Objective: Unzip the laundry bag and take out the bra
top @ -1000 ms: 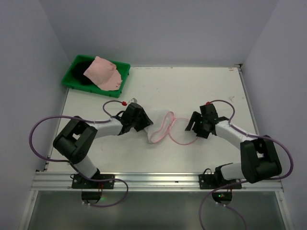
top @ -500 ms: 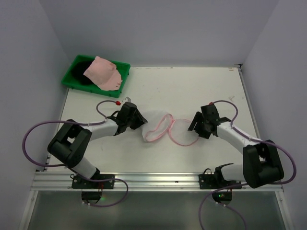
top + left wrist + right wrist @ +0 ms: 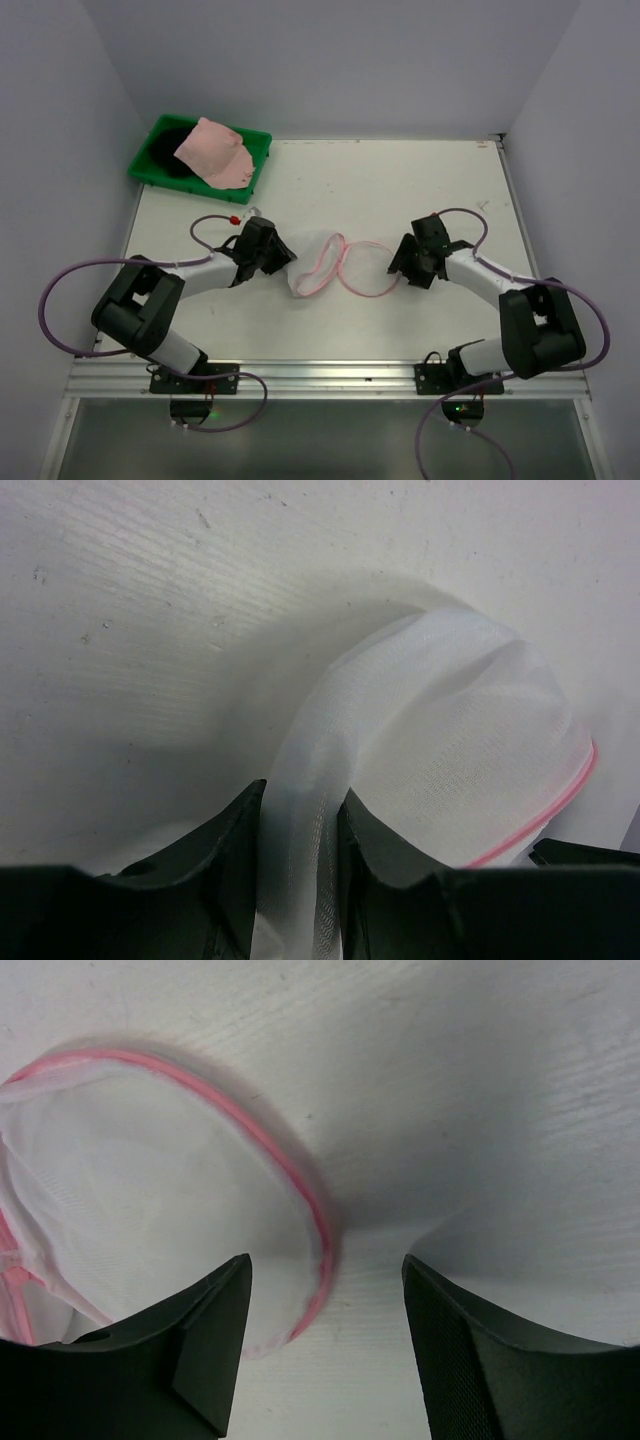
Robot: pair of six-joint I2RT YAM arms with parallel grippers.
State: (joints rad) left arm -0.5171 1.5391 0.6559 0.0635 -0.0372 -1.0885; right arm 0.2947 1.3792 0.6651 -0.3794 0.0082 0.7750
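Observation:
The laundry bag (image 3: pixel 312 256) lies unzipped mid-table, its two white mesh halves spread side by side, each edged by the pink zipper rim (image 3: pixel 371 291). My left gripper (image 3: pixel 287 262) is closing on a fold of the left half's mesh (image 3: pixel 300 810); the rest of that half (image 3: pixel 455 750) billows beyond the fingers. My right gripper (image 3: pixel 399 263) is open, its fingers standing either side of the right half's pink rim (image 3: pixel 318 1222) without pinching it. No garment shows inside the mesh (image 3: pixel 150 1180). A pink garment that looks like the bra (image 3: pixel 214 150) lies in the green tray.
The green tray (image 3: pixel 258 150) sits at the far left corner with a dark item (image 3: pixel 160 155) under the pink garment. Grey walls close in the left, right and back. Purple cables (image 3: pixel 70 300) loop beside both arm bases.
My left gripper has narrowed around the mesh and drawn back to the left, dragging the bag's left half with it. My right gripper has narrowed slightly and stayed at the right rim.

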